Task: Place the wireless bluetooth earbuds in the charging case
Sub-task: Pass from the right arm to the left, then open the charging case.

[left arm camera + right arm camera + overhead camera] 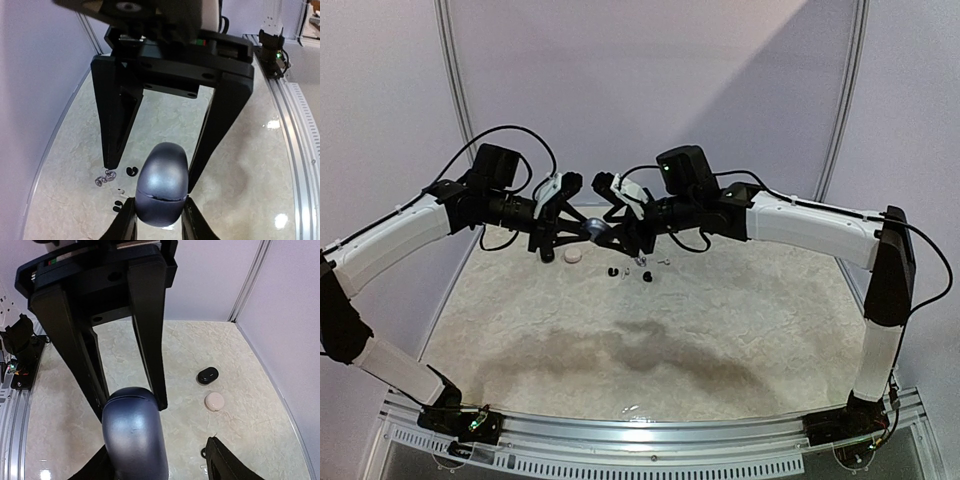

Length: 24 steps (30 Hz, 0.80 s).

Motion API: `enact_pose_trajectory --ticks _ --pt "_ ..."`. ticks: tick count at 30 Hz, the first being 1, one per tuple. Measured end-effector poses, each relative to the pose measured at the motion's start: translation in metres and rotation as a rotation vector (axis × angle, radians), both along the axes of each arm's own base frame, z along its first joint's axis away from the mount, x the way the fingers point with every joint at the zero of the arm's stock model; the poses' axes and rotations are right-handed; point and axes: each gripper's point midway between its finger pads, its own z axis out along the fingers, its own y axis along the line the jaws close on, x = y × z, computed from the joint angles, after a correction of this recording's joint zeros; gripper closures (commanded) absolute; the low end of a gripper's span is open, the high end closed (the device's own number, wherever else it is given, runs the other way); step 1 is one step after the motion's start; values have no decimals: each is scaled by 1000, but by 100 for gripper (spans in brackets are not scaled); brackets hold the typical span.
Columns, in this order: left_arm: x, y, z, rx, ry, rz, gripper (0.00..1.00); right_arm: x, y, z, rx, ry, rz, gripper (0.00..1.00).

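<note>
A dark blue-grey charging case (162, 185), lid closed with its seam showing, hangs above the table between both arms. My left gripper (159, 204) is shut on its lower end. My right gripper (160, 450) stands open around the case (135, 435), with a clear gap at its right finger (225, 465). In the top view the two grippers (578, 228) (612, 232) meet at the case (592, 229). On the table below lie silver earbuds (105, 176), two black earbuds (131, 171) (118, 205) and a whitish one (120, 190).
A black case (207, 375) and a pinkish-white case (214, 401) lie on the marbled table (720, 330), near the back. The white case (574, 256) sits just below the left gripper. White walls enclose the back and sides; a metal rail (650, 430) runs along the near edge.
</note>
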Motion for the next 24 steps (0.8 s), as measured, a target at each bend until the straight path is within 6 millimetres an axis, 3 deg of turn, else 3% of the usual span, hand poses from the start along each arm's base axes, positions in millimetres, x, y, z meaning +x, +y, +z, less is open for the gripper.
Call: enact_pose_trajectory --ticks 12,19,24 --pt "-5 11 -2 99 -243 -90 100 -3 4 -3 -3 25 -38 45" --pt "-6 16 -5 130 -269 -89 100 -5 4 -3 7 55 -34 45" --pt "-12 20 -18 153 -223 -92 100 10 -5 -1 18 65 -75 45"
